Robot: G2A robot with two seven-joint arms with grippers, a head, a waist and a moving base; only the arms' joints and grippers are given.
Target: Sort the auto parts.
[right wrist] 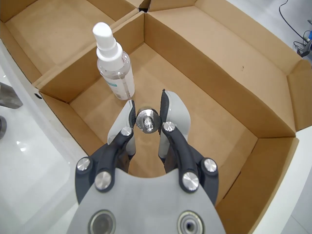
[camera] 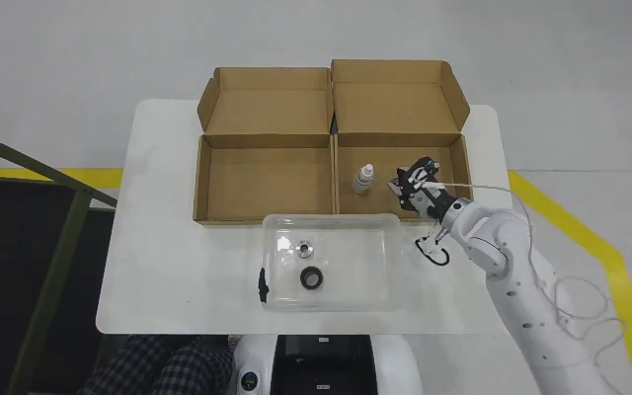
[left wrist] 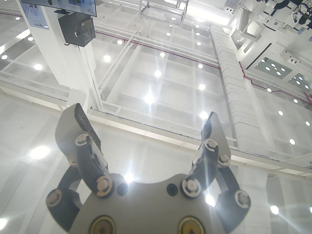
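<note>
My right gripper (right wrist: 147,114) is shut on a small round silver metal part (right wrist: 147,122) and hangs over the right cardboard box (camera: 446,202), where the top view shows the same gripper (camera: 405,185). A clear spray bottle (right wrist: 114,66) with a white cap stands upright in that box, close beside the gripper; in the top view the bottle (camera: 362,179) is at the box's left side. The clear plastic tray (camera: 390,291) at the table's front holds a silver disc (camera: 307,249) and a black ring (camera: 312,279). My left gripper (left wrist: 143,126) is open, pointing up at the ceiling.
The left cardboard box (camera: 222,188) has nothing in it; both boxes have their lids folded back. A slim black part (camera: 263,284) sits at the tray's left edge. Bare white table (camera: 158,237) lies to the left of the boxes and tray.
</note>
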